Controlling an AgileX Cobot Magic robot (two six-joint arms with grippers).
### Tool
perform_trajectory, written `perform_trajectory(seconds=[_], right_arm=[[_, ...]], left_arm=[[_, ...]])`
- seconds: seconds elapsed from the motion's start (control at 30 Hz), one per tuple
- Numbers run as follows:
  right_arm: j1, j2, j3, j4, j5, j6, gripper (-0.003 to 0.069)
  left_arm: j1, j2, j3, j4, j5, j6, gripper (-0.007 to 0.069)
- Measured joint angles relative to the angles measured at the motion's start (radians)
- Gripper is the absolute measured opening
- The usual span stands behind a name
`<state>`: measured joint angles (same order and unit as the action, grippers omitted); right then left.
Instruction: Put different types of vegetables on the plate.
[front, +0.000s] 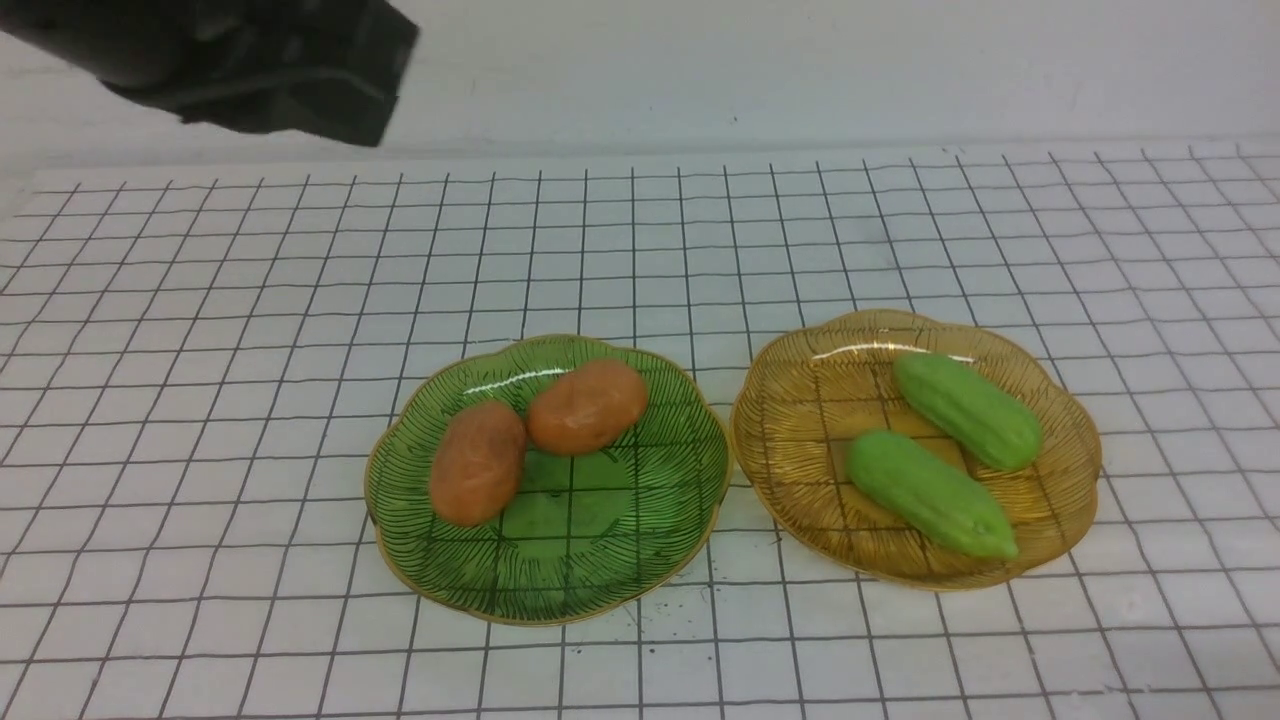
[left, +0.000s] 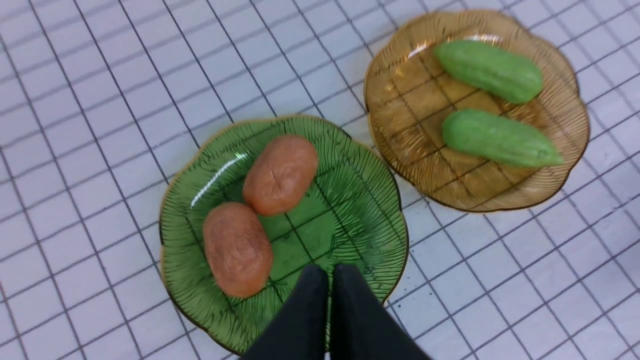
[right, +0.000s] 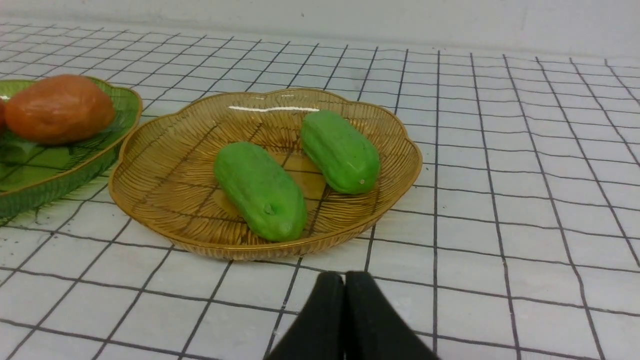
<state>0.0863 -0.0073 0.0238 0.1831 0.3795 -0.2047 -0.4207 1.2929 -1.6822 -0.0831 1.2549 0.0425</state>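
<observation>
Two orange-brown potatoes lie side by side on the green glass plate. Two light green gourds lie on the amber glass plate to its right. My left gripper is shut and empty, held high above the green plate's near edge, apart from the potatoes. My right gripper is shut and empty, low over the table just short of the amber plate and its gourds.
The table is white with a black grid. A white wall runs along the back. The dark body of my left arm hangs at the upper left of the front view. The two plates almost touch.
</observation>
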Motion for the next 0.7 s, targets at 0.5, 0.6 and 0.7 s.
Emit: perform_trajectory(seconds=[0.5, 0.6, 0.7], right_arm=[[-0.070, 0.000, 0.000, -0.005, 0.002, 0.001, -0.0015], [-0.070, 0.000, 0.000, -0.006, 0.002, 0.001, -0.0015], [-0.070, 0.000, 0.000, -0.006, 0.002, 0.001, -0.0015]], left_arm=[[0.000, -0.651, 0.797, 0.016, -0.245, -0.004, -0.0008], [0.000, -0.765, 0.980, 0.003, -0.446, -0.004, -0.0008], [0.000, -0.876, 1.178, -0.015, -0.723, -0.004, -0.0008]])
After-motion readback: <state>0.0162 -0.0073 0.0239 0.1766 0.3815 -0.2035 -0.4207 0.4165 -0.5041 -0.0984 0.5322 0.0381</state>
